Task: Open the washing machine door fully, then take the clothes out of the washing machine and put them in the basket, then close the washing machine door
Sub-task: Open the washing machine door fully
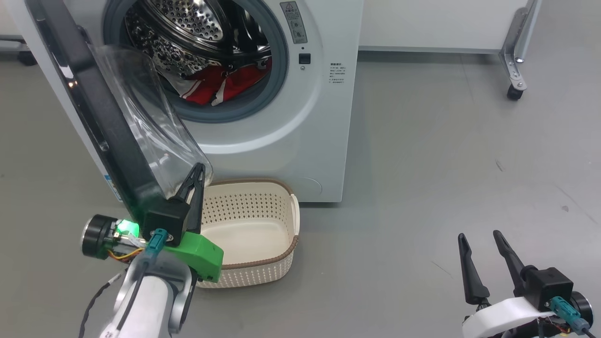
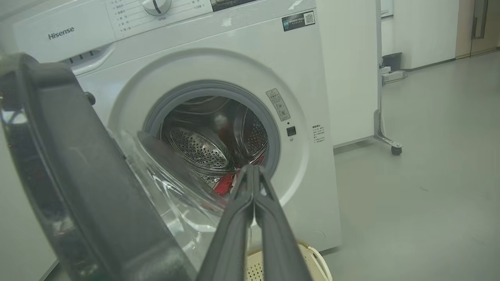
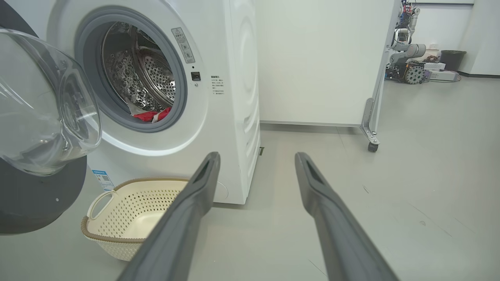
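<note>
- washing machine [image 1: 291,155]: white front-loader, used as the reference for every position below.
- washing machine door [image 1: 96,117]: open, swung out from the left side of the washing machine's opening. The black ring is seen nearly edge-on in the head view. The clear glass bowl [image 1: 150,122] bulges toward the opening.
- drum [image 1: 188,28]: perforated steel, exposed, ringed by the grey gasket [image 1: 278,75].
- clothes [image 1: 211,87]: inside the washing machine, at the bottom of the drum just behind the gasket's lower lip. Red fabric with white trim. Cannot separate the pieces.
- basket [image 1: 253,277]: cream, perforated, brown rim. Stands on the floor [image 1: 422,188] right in front of the washing machine, below the opening. Its far rim is near the front panel; contact cannot be told.
- left pincer [image 1: 201,167]: fingers pressed together, pinching nothing. Sits in front of the washing machine at the door's lower edge, over the basket's left end. The tips overlap the bottom of the glass bowl in the head view. In the left wrist view they point at the opening, beside the bowl. Contact with the door: cannot tell.
- right pincer [image 1: 479,234]: fingers spread wide, gripping nothing. Low over the floor, well apart from the washing machine, off to its right front.
- blue QR sticker [image 3: 102,177]: low on the washing machine's front, just behind the basket's handle in the right wrist view.
</note>
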{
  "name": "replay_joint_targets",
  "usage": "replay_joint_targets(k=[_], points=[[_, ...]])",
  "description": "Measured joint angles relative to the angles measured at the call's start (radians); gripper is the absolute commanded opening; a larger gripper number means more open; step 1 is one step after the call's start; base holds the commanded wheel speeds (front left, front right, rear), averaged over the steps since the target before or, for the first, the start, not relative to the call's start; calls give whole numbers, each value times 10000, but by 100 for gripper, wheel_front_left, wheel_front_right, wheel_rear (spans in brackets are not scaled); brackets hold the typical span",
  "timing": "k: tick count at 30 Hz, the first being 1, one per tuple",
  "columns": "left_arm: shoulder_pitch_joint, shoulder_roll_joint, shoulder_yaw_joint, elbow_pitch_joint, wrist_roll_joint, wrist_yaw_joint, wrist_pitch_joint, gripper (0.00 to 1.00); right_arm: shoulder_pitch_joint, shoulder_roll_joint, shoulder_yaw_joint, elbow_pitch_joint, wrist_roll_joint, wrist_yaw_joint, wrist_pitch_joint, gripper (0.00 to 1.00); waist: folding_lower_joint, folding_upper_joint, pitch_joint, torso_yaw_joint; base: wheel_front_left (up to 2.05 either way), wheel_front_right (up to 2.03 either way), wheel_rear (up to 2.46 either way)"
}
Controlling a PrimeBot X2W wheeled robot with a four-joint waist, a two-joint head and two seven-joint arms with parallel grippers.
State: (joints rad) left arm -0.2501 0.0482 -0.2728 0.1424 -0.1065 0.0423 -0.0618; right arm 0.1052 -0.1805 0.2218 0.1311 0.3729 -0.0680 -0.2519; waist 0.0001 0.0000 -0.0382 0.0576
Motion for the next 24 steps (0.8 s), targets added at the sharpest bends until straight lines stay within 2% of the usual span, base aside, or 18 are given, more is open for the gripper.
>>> replay_joint_targets(k=[9, 24], points=[[327, -13, -77, 1099, -297, 27, 794, 0, -12, 117, -221, 25, -59, 54, 0, 100, -1, 0, 85, -297, 0, 0, 0], [337, -61, 527, 1946, -539, 336, 869, 0, -9, 182, -426, 65, -150, 230, 0, 100, -1, 0, 200, -361, 0, 0, 0]])
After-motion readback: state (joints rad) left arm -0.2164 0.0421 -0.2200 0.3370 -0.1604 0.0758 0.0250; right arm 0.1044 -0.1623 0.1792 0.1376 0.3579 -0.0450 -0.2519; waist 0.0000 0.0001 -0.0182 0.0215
